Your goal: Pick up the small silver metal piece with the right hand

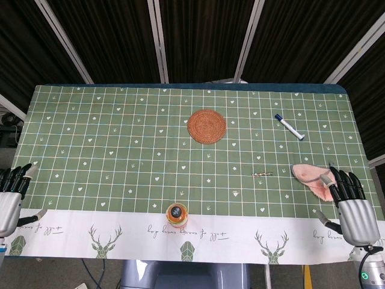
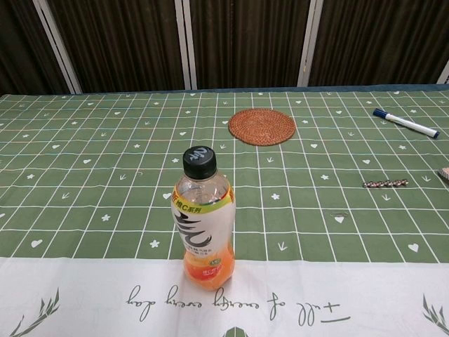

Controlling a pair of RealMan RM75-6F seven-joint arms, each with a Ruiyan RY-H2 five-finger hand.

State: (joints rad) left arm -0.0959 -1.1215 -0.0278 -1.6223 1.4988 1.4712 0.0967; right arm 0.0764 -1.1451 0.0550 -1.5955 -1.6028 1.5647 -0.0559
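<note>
The small silver metal piece (image 1: 262,174) is a thin beaded bar lying flat on the green checked cloth, right of centre; the chest view shows the metal piece (image 2: 385,184) at mid right. My right hand (image 1: 350,205) hovers over the table's right front edge, fingers apart and holding nothing, well to the right of and nearer than the piece. At the left front edge hovers my left hand (image 1: 12,198), also empty with fingers spread. Neither hand appears in the chest view.
A pink ear-shaped piece (image 1: 311,175) lies just beside my right hand's fingertips. A blue-capped white marker (image 1: 289,127) lies at the back right. A round woven coaster (image 1: 206,126) sits mid-table. An orange drink bottle (image 2: 203,221) stands at the front centre.
</note>
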